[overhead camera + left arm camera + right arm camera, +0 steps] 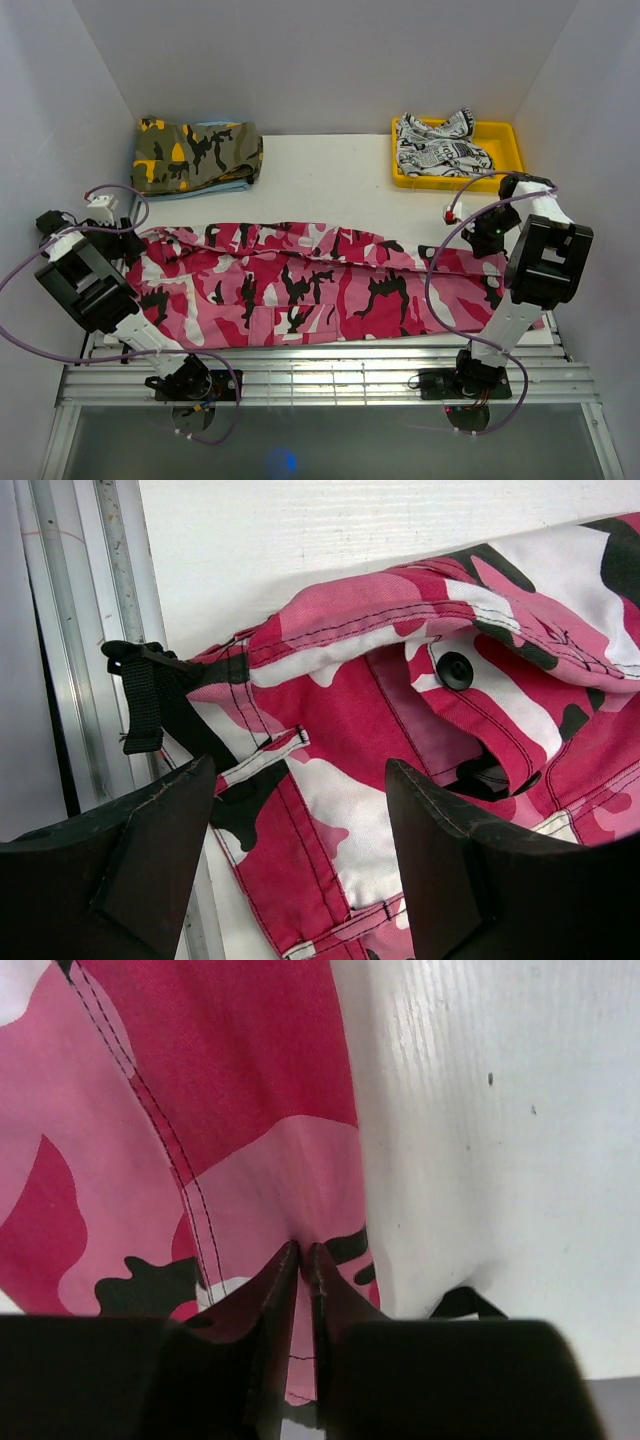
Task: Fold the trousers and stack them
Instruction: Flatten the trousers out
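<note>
Trousers [300,290] in pink, deep red, white and black camouflage lie stretched full length across the near half of the white table [330,180], parallel to its near edge. The waist is at the table's left end and the leg ends at its right end. The cloth lies mostly flat, with a rumpled ridge along its far edge, and a flapped thigh pocket [275,325] sits towards the table's near edge.

In the left wrist view the waistband is turned over and slightly open, showing a black button [455,670], a belt loop [265,755] edged in dark stitching and a black webbing strap [150,695] that hangs off the end towards the table's metal rail. The left gripper [300,860] is released, its fingers [480,880] spread wide above this waist end, one on either side of the belt loop; whether they touch the cloth I cannot tell.

At the table's right end the right gripper [303,1255] is clenched on the trousers, its tips pinching a small puckered fold at the cloth's edge beside a double line of dark stitching.

An olive-and-orange camouflage garment [195,155] lies folded at the table's far left corner. A yellow tray [505,130] with a white, black-printed garment [435,145] sits at the far right corner.
</note>
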{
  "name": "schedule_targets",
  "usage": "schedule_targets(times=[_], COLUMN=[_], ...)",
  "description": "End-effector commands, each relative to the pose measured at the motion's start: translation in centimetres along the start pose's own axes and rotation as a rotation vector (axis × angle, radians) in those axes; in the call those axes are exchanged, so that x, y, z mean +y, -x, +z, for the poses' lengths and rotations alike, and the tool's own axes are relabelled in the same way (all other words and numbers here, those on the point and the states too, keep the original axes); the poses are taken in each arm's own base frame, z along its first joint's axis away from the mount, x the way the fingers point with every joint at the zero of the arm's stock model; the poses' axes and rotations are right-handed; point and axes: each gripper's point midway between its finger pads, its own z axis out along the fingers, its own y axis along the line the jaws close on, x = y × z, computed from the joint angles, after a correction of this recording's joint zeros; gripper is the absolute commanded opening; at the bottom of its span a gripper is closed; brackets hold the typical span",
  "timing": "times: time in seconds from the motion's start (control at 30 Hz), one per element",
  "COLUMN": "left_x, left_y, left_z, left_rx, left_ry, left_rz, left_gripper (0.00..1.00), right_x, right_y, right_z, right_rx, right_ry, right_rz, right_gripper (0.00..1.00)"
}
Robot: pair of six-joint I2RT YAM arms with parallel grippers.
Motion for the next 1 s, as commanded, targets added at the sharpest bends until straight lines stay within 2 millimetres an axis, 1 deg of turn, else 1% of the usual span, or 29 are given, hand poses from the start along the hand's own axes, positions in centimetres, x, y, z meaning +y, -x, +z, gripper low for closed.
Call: schedule_targets(times=[0.0, 0.03, 0.07, 0.1, 0.13, 0.2, 0.23, 0.27, 0.3, 0.33, 0.4, 0.43, 0.47, 0.5, 0.53, 0.57, 0.6, 0.63, 0.67, 0.7, 0.73, 0.77, 0.8, 0.83, 0.87, 0.9, 0.93, 0.97], left_x=[-0.3, -0.5, -0.6, -0.5, -0.5, -0.3, -0.2, -0.1, 0.0, 0.1, 0.3, 0.5, 0.6, 0.6, 0.7, 0.8, 0.9, 0.9, 1.1, 1.3, 1.2, 0.0, -0.8, -1.5, -2.4, -3.1, -4.3, -4.9], left_y=[0.6, 0.5, 0.4, 0.1, 0.0, -0.4, -0.6, -0.9, -1.1, -1.4, -1.8, -1.9, -2.1, -2.3, -2.4, -2.5, -2.5, -2.6, -2.7, -2.6, -2.6, -1.6, -1.1, 0.2, 1.8, 3.0, 4.1, 4.3], left_z=[0.0, 0.1, 0.0, 0.2, 0.3, 0.3, 0.5, 0.5, 0.6, 0.7, 0.9, 0.9, 1.0, 1.0, 1.0, 1.1, 1.1, 1.1, 1.0, 1.0, 0.9, 0.7, 0.3, -0.2, -0.6, -1.0, -1.2, -0.8], left_rx=[-0.025, -0.024, -0.021, -0.009, -0.003, 0.024, 0.032, 0.041, 0.048, 0.061, 0.074, 0.081, 0.088, 0.093, 0.099, 0.105, 0.108, 0.112, 0.127, 0.131, 0.140, 0.109, 0.109, 0.080, 0.025, -0.015, -0.041, -0.012], left_ry=[-0.028, -0.037, -0.040, -0.037, -0.040, -0.034, -0.034, -0.034, -0.030, -0.025, -0.021, -0.012, -0.012, -0.008, -0.007, -0.007, -0.005, -0.007, -0.004, 0.000, -0.008, -0.077, -0.127, -0.176, -0.226, -0.246, -0.255, -0.250], left_rz=[0.007, 0.012, 0.012, 0.009, 0.011, 0.011, 0.010, 0.006, 0.002, -0.003, -0.011, -0.013, -0.019, -0.021, -0.025, -0.028, -0.026, -0.028, -0.032, -0.030, -0.035, -0.032, -0.020, -0.018, 0.003, 0.071, 0.226, 0.338], left_gripper=[0.79, 0.79, 0.79, 0.79, 0.79, 0.78, 0.77, 0.77, 0.77, 0.75, 0.75, 0.74, 0.74, 0.74, 0.73, 0.73, 0.72, 0.72, 0.71, 0.70, 0.74, 0.80, 0.84, 0.89, 0.98, 0.98, 0.98, 0.96], right_x=[-1.5, -1.8, -2.0, -3.2, -3.8, -6.1, -7.6, -8.6, -10.0, -10.9, -12.4, -12.5, -11.3, -11.3, -10.8, -8.0, -7.2, -7.9, -5.5, -3.7, -2.8, -2.7, -2.9, -3.1, -3.6, -3.9, -3.8, -3.2], right_y=[0.2, 0.5, 0.8, 1.3, 1.6, 2.6, 3.4, 3.9, 4.6, 5.2, 6.5, 6.8, 6.9, 7.0, 6.4, 5.1, 4.0, 3.3, 1.0, -0.9, -2.4, -2.9, -3.0, -2.8, -2.4, -1.7, -0.2, 0.7], right_z=[-2.8, -3.3, -4.1, -5.4, -6.2, -8.0, -9.7, -10.5, -11.7, -12.6, -15.3, -15.9, -16.1, -16.3, -15.9, -12.9, -11.7, -11.6, -8.3, -5.3, -2.9, -2.1, -2.0, -2.2, -3.1, -4.3, -5.9, -6.5], right_rx=[0.050, 0.048, 0.047, 0.047, 0.045, 0.036, 0.031, 0.024, 0.005, -0.005, -0.029, -0.037, -0.045, -0.038, -0.025, -0.011, 0.032, 0.099, 0.167, 0.207, 0.229, 0.221, 0.204, 0.182, 0.152, 0.111, 0.041, 0.012], right_ry=[-0.046, -0.059, -0.070, -0.116, -0.146, -0.248, -0.318, -0.358, -0.424, -0.470, -0.581, -0.605, -0.614, -0.649, -0.671, -0.643, -0.652, -0.721, -0.659, -0.580, -0.531, -0.530, -0.531, -0.510, -0.506, -0.497, -0.468, -0.435], right_rz=[-0.052, -0.060, -0.067, -0.084, -0.095, -0.121, -0.139, -0.152, -0.162, -0.169, -0.197, -0.208, -0.222, -0.292, -0.319, -0.334, -0.369, -0.473, -0.507, -0.491, -0.440, -0.393, -0.334, -0.280, -0.214, -0.160, -0.145, -0.163], right_gripper=[0.13, 0.08, 0.08, 0.08, 0.08, 0.08, 0.08, 0.08, 0.08, 0.08, 0.08, 0.08, 0.08, 0.08, 0.08, 0.08, 0.08, 0.08, 0.08, 0.08, 0.14, 0.37, 0.61, 0.70, 0.80, 0.83, 0.83, 0.81])
